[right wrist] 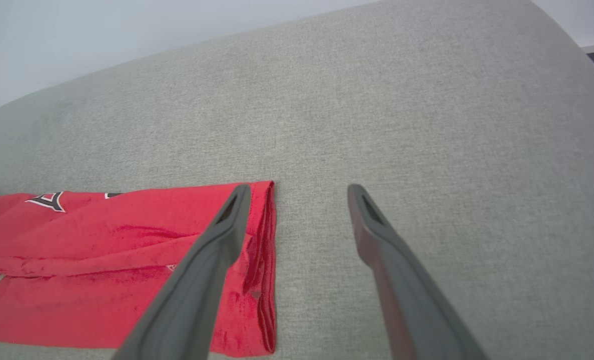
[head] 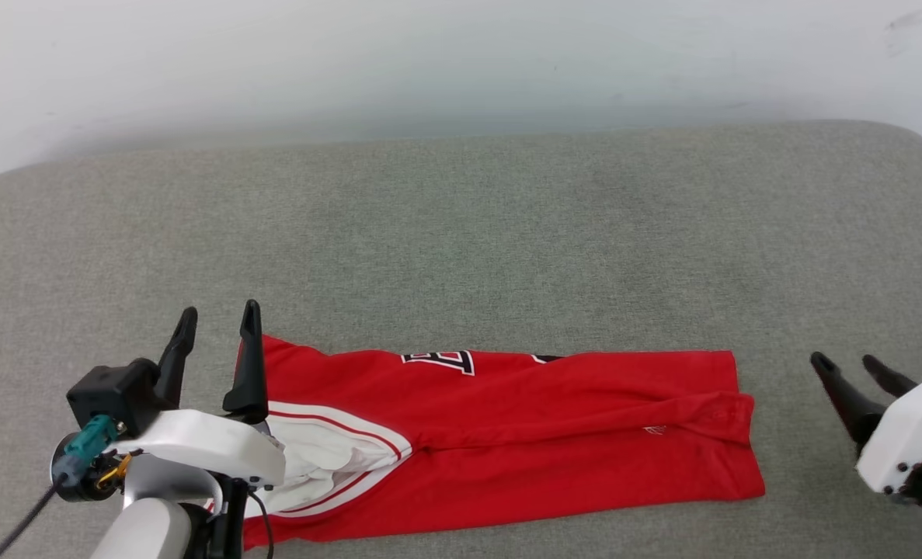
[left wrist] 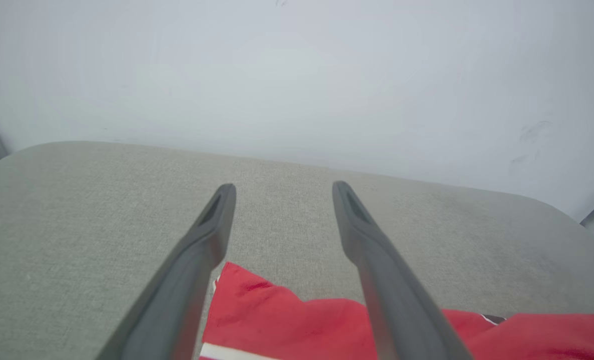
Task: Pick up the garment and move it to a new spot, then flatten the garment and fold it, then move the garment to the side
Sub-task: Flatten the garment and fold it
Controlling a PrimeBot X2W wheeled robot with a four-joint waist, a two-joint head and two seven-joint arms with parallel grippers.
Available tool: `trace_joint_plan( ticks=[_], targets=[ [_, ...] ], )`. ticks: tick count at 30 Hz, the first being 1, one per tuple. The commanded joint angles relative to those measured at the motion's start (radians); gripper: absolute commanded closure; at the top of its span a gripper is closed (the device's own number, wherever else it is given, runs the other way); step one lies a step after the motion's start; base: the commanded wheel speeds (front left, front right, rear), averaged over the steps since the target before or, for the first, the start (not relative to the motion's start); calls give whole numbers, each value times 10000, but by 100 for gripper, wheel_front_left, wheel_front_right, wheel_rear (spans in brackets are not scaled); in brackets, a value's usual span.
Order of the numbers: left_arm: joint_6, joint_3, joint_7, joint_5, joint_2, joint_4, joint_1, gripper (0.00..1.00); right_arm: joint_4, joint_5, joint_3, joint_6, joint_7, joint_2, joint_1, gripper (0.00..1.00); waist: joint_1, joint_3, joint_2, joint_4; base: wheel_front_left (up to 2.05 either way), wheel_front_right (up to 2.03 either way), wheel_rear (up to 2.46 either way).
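Observation:
The garment (head: 523,435) is a bright red jersey with white striped trim, lying folded into a long band across the near part of the grey padded surface. Part of a black, white-outlined number shows at its far edge. My left gripper (head: 218,318) stands open above the garment's left end with nothing between its fingers; in the left wrist view the red corner (left wrist: 276,315) lies under the spread fingers (left wrist: 211,235). My right gripper (head: 847,363) is open, off the garment's right end. In the right wrist view the garment's folded right edge (right wrist: 264,260) lies beside the left finger.
The grey fabric-covered surface (head: 461,248) stretches wide behind and around the garment, with rounded far corners. A pale wall (head: 461,62) rises right behind it. The surface's near edge is out of view below the garment.

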Motion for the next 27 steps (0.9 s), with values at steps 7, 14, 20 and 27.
trace_joint_plan(
  ticks=[7,14,20,27],
  targets=[
    [472,-359,-966,1299,41,-663,-95,0,151,-199,-412,-4,1681,-372,-359,0,1,169,0,458,0,0,0],
    [543,-762,-1130,1858,-107,-1042,-278,0,854,-262,-77,-4,2815,36,-555,0,1,645,0,1073,0,0,0],
    [485,-981,-1156,1955,-183,-1019,-393,0,1838,-60,399,-2,3318,412,-735,0,1,900,0,1350,0,0,0],
    [420,-1142,-1059,2030,-80,-903,-365,0,2727,343,1032,-1,3542,440,-994,100,1,726,0,1328,0,0,0]
  ],
)
